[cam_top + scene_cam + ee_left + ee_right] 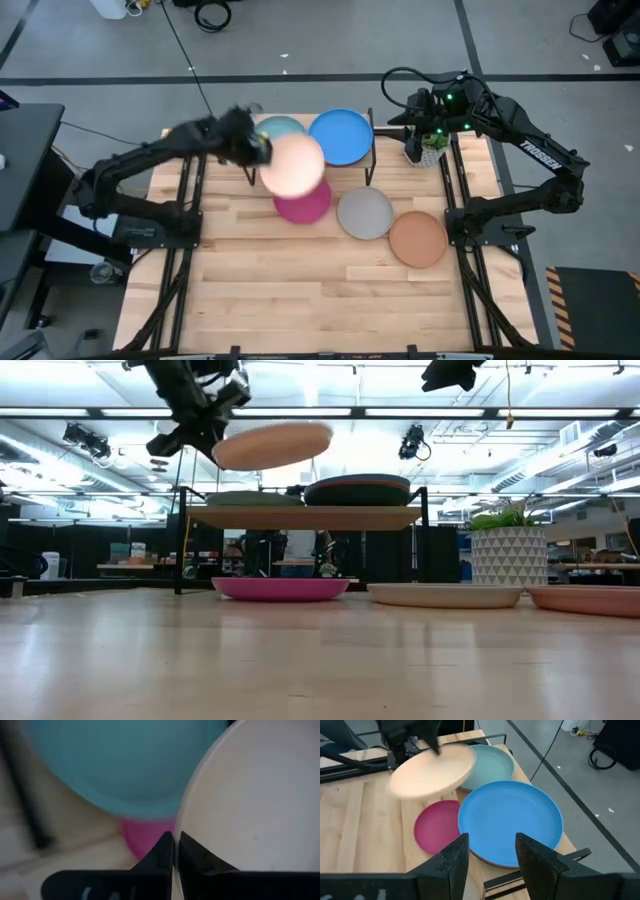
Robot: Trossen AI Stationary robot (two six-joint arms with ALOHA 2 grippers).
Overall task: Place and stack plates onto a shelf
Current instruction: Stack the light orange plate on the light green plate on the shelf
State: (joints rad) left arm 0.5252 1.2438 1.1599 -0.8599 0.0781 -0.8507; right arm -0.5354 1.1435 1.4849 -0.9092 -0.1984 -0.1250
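My left gripper (255,148) is shut on a cream-white plate (293,165) and carries it in the air over the shelf's (305,517) near-left part. A light blue plate (278,126) lies on the left of the shelf. A blue plate (342,135) tops a small stack on its right. A magenta plate (305,205) lies on the table, partly under the shelf. A grey plate (365,212) and a tan plate (418,238) lie flat on the table. My right gripper (492,860) is open and hovers just right of the blue plate (510,822). My left gripper pinches the cream-white plate's rim (184,827) on the plate's left side between its two fingers (162,852). The fingers come steeply down from the table's left. The plate (272,445) is lifted clear, nearly flat and slightly tilted, above the shelf.
A white patterned plant pot (508,555) stands by the shelf's right end, under the right arm. The black shelf legs (180,550) stand at the corners. Bare wooden tabletop (300,290) lies toward the near edge.
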